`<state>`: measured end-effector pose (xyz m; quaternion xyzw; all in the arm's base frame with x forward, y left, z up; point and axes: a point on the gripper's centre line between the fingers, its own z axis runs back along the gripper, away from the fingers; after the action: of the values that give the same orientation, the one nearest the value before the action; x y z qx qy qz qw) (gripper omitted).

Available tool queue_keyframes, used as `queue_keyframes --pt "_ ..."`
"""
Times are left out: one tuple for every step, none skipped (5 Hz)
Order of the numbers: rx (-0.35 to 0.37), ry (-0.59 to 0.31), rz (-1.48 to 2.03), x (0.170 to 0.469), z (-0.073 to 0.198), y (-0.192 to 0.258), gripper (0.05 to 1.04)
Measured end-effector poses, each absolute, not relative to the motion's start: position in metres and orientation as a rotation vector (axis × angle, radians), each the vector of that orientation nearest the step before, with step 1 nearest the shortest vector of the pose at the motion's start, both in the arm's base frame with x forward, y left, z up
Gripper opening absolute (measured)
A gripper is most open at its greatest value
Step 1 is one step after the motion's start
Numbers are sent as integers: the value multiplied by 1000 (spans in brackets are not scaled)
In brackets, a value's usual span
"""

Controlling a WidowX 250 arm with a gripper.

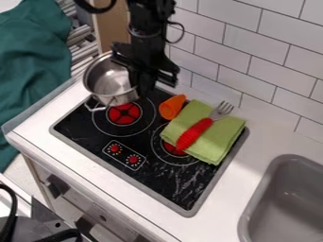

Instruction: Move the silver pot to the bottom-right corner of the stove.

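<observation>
The stove point(165, 181) spreads below the claw point(142, 87) — its bottom-right corner well away, down and slightly right. The silver pot point(106, 82) lies immediately left, rim beside the claw — how open, or whether gripping, I cannot tell.

The pot point(99, 83) is round, shiny silver metal, open at the top, with a looped handle point(95, 105) at its lower left. It sits just left of the pincer point(144, 90) in the view, its near side by it; whether it touches the stove is unclear. The stove point(154, 175) lies flat beneath the pincer and spreads below it, black with a grey rim, red-centred rings and pale streaks.
</observation>
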<state>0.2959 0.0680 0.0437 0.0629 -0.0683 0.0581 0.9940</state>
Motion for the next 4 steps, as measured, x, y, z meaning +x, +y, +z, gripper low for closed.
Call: queue_keyframes --pt "93 -117 63 278 39 36 56" --pt "70 -92 18 259 32 12 56" --pt "60 -58 -29 247 27 -5 56" --pt "52 -36 -82 238 21 -18 56"
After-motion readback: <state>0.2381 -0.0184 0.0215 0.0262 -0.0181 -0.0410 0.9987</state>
